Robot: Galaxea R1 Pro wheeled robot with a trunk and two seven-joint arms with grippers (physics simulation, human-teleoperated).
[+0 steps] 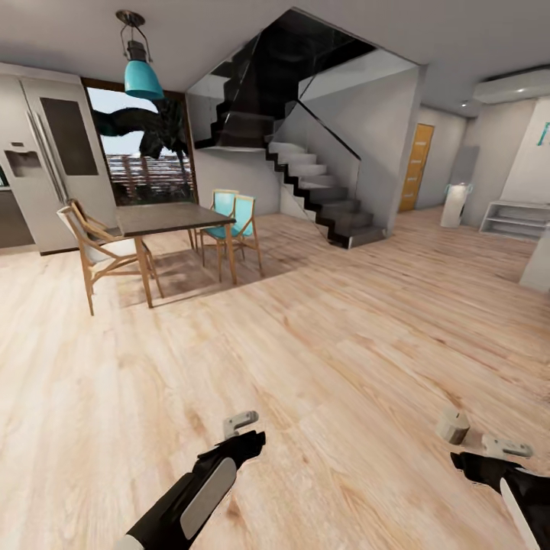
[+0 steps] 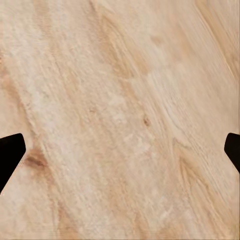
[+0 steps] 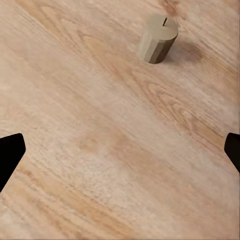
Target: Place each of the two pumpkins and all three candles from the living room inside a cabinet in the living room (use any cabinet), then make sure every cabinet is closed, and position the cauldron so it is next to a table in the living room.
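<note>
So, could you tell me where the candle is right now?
The candle stands upright on the wood floor at the head view's lower right, just ahead of the right gripper.

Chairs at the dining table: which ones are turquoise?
The two chairs on the table's stair side are turquoise; the chair at the fridge end is bare wood with pale cushions.

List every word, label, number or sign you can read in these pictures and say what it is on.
No readable text.
Wall at the far right: a teal mark cut by the picture's edge, too small to read.
Fridge: dispenser panel, no lettering to make out.
Candle on the wooden floor: plain, no label.
Left gripper and right gripper: no markings.
</note>
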